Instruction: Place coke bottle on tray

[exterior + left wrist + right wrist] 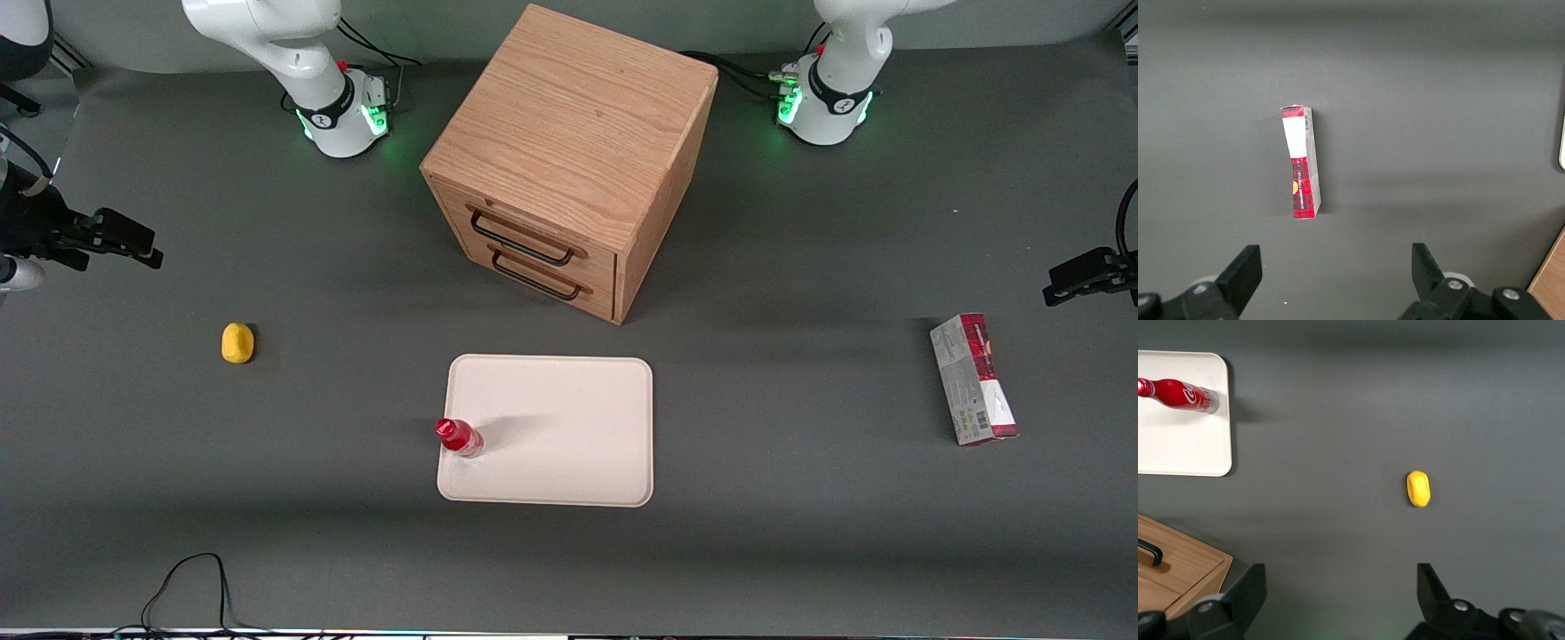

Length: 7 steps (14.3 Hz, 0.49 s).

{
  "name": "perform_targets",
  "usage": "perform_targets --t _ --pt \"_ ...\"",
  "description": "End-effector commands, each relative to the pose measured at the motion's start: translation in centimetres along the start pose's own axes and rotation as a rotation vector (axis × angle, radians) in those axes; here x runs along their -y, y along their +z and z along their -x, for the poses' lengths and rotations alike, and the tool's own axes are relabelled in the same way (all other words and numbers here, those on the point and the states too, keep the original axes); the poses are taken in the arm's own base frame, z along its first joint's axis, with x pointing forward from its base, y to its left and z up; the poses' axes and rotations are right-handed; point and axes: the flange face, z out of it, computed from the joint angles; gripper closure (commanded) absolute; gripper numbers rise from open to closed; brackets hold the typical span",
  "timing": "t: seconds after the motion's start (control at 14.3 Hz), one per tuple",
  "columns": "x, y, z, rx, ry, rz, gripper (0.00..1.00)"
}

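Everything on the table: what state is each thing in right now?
Coke bottle: upright, capped, standing on the tray near its edge.
Tray: flat on the table, holding only the bottle.
Cabinet: both drawers closed.
Carton: lying flat, closed.
Yellow object: resting on the table.
Gripper: open, empty, above the table.

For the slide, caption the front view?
Coke bottle upright on the tray edge; gripper open, clear, at the working arm's end.
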Motion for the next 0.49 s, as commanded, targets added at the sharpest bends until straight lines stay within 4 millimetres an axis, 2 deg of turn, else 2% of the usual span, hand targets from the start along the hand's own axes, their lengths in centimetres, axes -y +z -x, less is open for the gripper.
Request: perform_targets --t 0.0,0.42 --pt "-0.14 -0.47 0.83 0.001 -0.021 0.002 0.00" --pt "-0.51 -0.54 0.83 -0.001 -0.010 0.001 0.00"
